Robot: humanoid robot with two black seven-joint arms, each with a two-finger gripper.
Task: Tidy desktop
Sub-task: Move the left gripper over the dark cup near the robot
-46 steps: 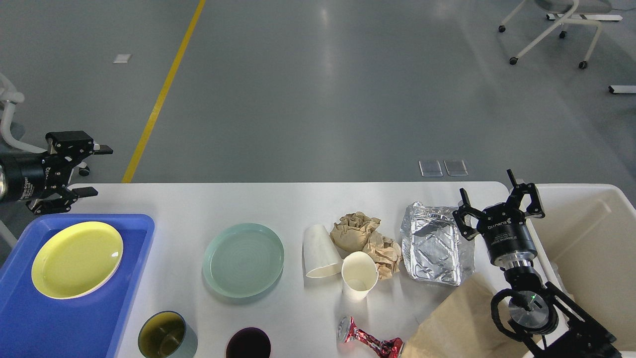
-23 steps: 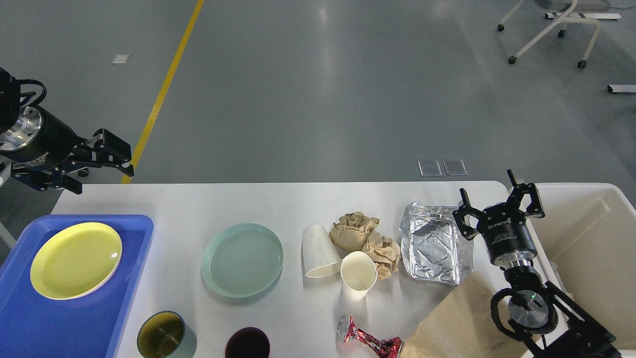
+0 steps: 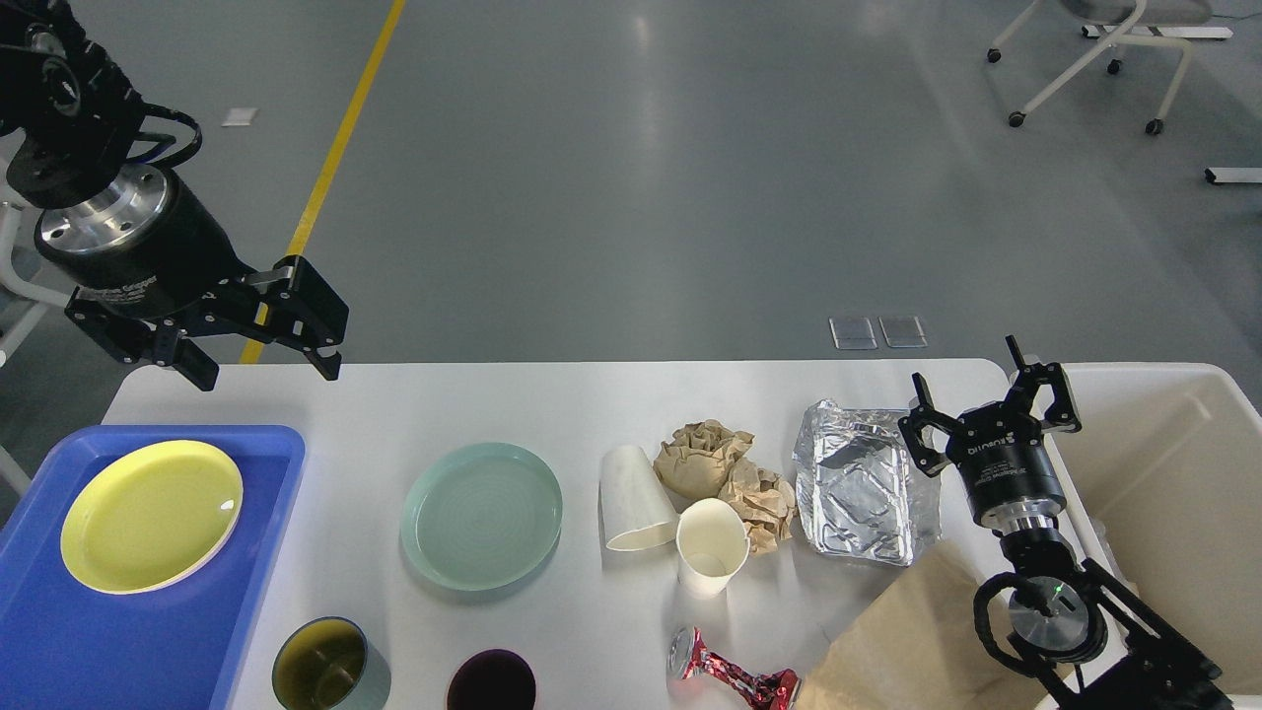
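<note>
The white desktop (image 3: 414,399) carries a pale green plate (image 3: 481,515), two paper cups, one lying (image 3: 631,498) and one upright (image 3: 712,545), crumpled brown paper (image 3: 725,471), a foil tray (image 3: 863,483), a crushed red can (image 3: 735,676), a brown paper bag (image 3: 912,646), a green cup (image 3: 330,666) and a dark cup (image 3: 491,682). My left gripper (image 3: 266,360) hangs open above the desktop's far left edge, holding nothing. My right gripper (image 3: 981,387) stands open and empty just right of the foil tray.
A blue tray (image 3: 59,651) at the front left holds a yellow plate (image 3: 151,515). A cream-white bin (image 3: 1173,473) stands off the desktop's right end. Grey floor with a yellow line (image 3: 330,168) lies beyond, and a wheeled chair (image 3: 1094,59) at the far right.
My left arm has swung up and to the right, from beside the tray's far corner to above the desktop's far left edge, staying open. The right arm has not moved.
</note>
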